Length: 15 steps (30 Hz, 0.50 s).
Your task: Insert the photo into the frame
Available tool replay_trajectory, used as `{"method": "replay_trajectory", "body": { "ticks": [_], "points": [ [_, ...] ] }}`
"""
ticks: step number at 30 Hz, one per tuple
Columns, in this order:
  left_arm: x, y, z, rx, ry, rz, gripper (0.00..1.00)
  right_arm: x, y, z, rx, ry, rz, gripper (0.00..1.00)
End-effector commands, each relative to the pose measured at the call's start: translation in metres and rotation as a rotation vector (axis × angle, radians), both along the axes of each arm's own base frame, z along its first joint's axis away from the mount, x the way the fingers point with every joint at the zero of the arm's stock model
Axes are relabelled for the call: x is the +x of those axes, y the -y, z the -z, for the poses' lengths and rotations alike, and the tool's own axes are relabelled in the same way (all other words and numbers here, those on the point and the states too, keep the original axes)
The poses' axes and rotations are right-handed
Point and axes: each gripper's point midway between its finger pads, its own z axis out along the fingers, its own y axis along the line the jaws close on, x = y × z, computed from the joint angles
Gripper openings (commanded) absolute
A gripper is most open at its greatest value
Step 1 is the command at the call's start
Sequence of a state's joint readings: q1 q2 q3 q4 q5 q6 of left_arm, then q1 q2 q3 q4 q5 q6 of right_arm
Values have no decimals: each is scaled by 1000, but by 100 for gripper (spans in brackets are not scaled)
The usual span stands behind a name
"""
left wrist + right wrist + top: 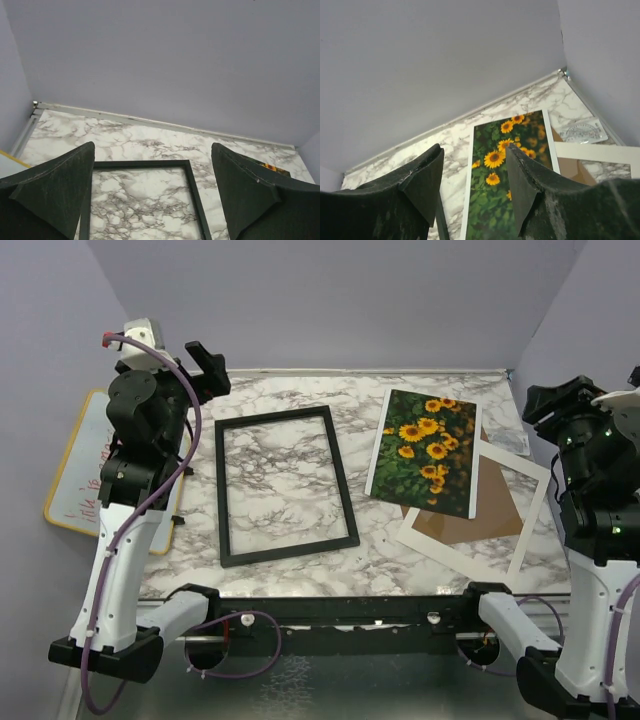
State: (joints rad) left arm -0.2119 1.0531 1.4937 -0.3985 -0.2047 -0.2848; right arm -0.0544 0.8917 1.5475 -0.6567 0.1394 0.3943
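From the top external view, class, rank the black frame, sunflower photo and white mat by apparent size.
1. Black frame.
2. White mat, though the photo covers part, so it may match the frame.
3. Sunflower photo.

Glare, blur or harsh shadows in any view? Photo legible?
Top external: even light, sharp, no glare on the frame; photo legible. Left wrist: left fingers dark, marble table sharp. Right wrist: photo in focus, right fingers dark, little detail.

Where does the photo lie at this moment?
In the top view, the photo lies face up on the right half of the table, right of the frame, its lower edge overlapping the brown backing board.
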Motion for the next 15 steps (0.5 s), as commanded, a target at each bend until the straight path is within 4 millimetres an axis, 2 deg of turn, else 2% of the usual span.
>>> {"method": "replay_trajectory", "body": {
  "ticks": [1, 4, 7, 12, 15],
  "points": [
    [4, 31, -5, -41, 52, 148, 99, 6, -11, 35, 30, -103, -59, 58],
    [5, 53, 3, -34, 56, 269, 99, 13, -19, 53, 50, -157, -101, 60],
    [11, 78, 25, -45, 12, 386, 99, 22, -37, 81, 99, -227, -194, 61],
    [16, 122, 67, -210, -58, 589, 99, 32, -84, 144, 277, -355, -426, 61],
    [6, 164, 95, -298, -116, 816, 99, 30, -120, 181, 456, -416, -604, 59]
  ]
}}
